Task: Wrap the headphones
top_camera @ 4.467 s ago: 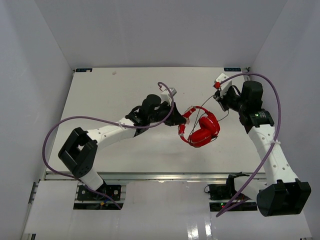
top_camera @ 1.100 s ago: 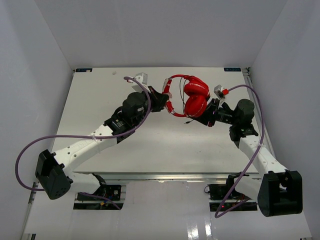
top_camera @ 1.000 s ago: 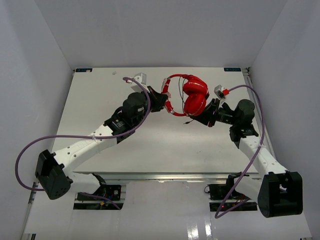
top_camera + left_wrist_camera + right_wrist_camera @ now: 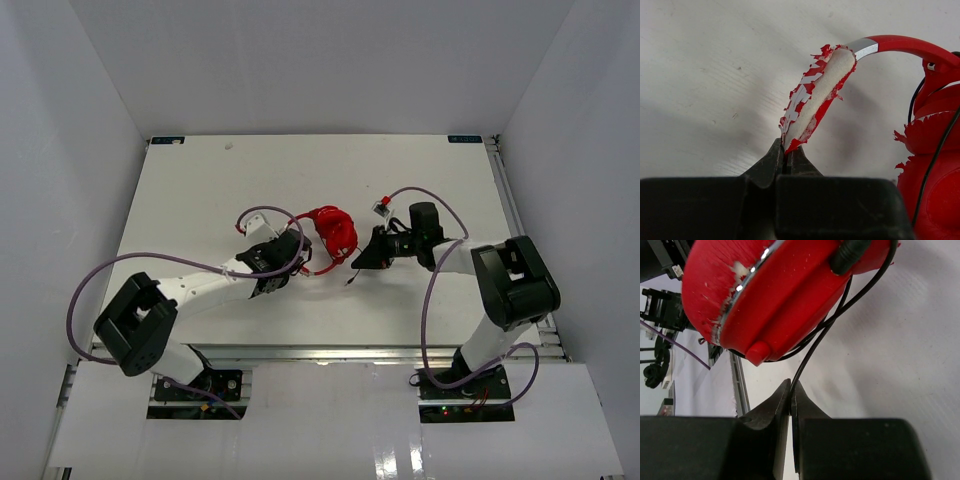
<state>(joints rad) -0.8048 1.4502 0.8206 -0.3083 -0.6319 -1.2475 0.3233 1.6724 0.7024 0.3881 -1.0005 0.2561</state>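
Both jaws tight — headband (image 4: 817, 95), cable (image 4: 807, 356)

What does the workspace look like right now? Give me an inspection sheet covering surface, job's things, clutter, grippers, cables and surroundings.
Surface: white table, with faint scuffs showing in the left wrist view.
Job's things: red headphones near the table's middle, between the two grippers; headband padding torn, white foam exposed.
Clutter: nothing seen.
Grippers: left gripper shut on the end of the headband padding; right gripper shut on the black cable.
Cables: purple robot cables loop along both arms.
Surroundings: plain white walls on three sides.
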